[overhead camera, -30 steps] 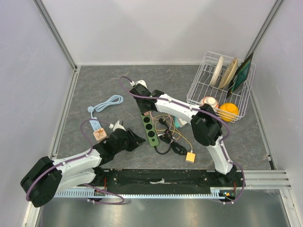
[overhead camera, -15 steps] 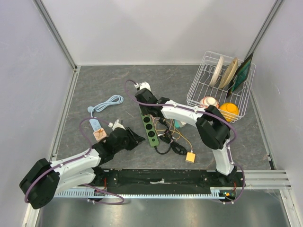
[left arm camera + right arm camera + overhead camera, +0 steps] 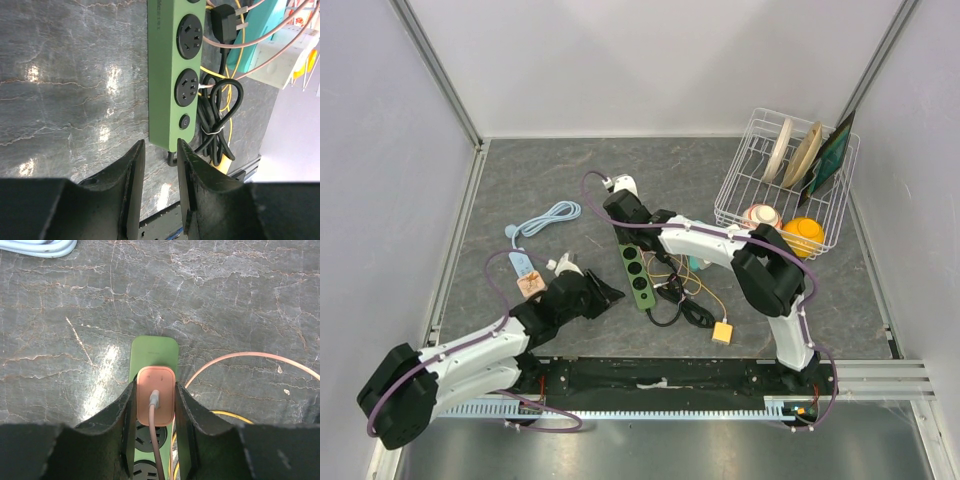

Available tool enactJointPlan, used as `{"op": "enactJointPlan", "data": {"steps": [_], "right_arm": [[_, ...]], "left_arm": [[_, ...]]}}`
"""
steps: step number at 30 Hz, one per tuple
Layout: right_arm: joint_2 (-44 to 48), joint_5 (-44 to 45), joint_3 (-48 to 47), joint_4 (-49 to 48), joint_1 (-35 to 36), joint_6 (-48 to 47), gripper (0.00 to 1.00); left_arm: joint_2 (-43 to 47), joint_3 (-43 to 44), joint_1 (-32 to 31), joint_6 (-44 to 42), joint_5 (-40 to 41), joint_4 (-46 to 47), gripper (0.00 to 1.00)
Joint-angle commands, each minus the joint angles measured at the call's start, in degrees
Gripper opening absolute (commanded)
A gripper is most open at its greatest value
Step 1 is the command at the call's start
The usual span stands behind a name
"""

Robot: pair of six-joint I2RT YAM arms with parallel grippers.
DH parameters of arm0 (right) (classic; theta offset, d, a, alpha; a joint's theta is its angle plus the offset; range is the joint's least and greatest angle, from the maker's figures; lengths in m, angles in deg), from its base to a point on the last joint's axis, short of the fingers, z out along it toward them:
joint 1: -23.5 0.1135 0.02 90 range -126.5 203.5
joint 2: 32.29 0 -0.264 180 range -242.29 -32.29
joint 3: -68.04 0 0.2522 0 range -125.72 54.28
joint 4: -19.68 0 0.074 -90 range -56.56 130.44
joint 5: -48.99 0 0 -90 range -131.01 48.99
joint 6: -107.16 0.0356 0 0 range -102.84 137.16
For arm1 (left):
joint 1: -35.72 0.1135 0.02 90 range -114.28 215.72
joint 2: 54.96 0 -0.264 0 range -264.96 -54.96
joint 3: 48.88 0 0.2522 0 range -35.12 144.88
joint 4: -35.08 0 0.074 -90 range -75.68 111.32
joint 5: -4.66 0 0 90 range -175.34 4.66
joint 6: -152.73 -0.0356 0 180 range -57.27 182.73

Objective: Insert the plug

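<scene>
The green power strip (image 3: 635, 268) lies mid-table; it also shows in the left wrist view (image 3: 162, 75) and the right wrist view (image 3: 153, 351). My right gripper (image 3: 155, 387) is shut on the pink plug (image 3: 156, 395), which sits over the strip's far socket with its pink cord trailing toward the camera. I cannot tell how deep it is seated. In the top view the right gripper (image 3: 623, 215) is at the strip's far end. My left gripper (image 3: 160, 145) is open and empty, just short of the strip's near end, and shows low in the top view (image 3: 610, 295).
A black plug (image 3: 225, 15) and a coiled black cable (image 3: 217, 125) lie right of the strip with yellow and pink wires. A yellow block (image 3: 722, 332), a white-blue cable (image 3: 548, 218), a tag (image 3: 527, 275) and a dish rack (image 3: 732, 195) are around.
My right gripper has moved only slightly with the pink plug, staying over the strip's far socket. The left arm has barely moved.
</scene>
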Motion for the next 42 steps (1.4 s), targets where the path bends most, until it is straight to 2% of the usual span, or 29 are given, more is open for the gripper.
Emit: {"op": "enactJointPlan", "data": {"steps": [1,4,8,15,24,26,27,29,30,32,33,35,36,42], "right_arm": [[-9.1,-7.3,9.9,15.9,0.2,-0.1,0.00],[-9.2,-9.9,13.2,15.2,0.3,-0.1,0.00],[-13.4,-12.5,11.3,16.7,0.3,-0.2,0.00],[-15.6,-16.5,13.1,16.2,-0.1,-1.0,0.00],[-11.5,-19.7,20.1,11.7,-2.5,0.2,0.01],[-10.2,-19.0,20.3,11.3,-2.0,0.0,0.11],[-9.4,-18.5,20.2,11.1,-1.8,0.0,0.24],[-7.0,-17.1,19.8,10.8,-1.6,-0.1,0.35],[-6.0,-16.3,19.5,10.8,-1.5,0.0,0.45],[-3.2,-14.8,18.1,10.7,-1.4,0.1,0.51],[-1.5,-14.3,17.5,10.8,-1.4,0.1,0.59],[0.1,-13.2,15.0,11.1,-1.4,0.0,0.65],[1.5,-12.7,14.0,11.1,-1.4,0.0,0.72],[4.6,-9.5,3.9,14.2,-1.4,-1.1,0.90]], "left_arm": [[3.1,2.2,0.1,0.0,3.6,-1.6,0.38],[3.9,2.0,0.1,0.1,3.9,-2.0,0.38],[4.0,1.9,0.2,0.5,3.2,-2.3,0.38],[4.7,3.0,0.4,0.3,4.1,-5.2,0.38],[3.4,3.5,0.5,0.6,3.5,-5.8,0.38],[3.4,3.5,0.5,0.6,3.4,-5.8,0.38],[3.4,3.6,0.5,0.5,3.5,-5.8,0.38],[4.0,3.6,0.5,0.0,4.0,-5.8,0.41],[4.2,3.6,0.5,-0.2,4.4,-5.9,0.42],[5.1,3.6,0.5,-0.6,5.0,-6.2,0.43],[5.5,3.7,0.5,-0.8,5.3,-6.4,0.45],[6.2,3.7,0.5,-1.1,5.6,-6.7,0.45],[6.5,3.9,0.5,-1.3,5.7,-6.9,0.46],[10.7,3.7,0.6,-1.6,7.3,-8.7,0.48]]}}
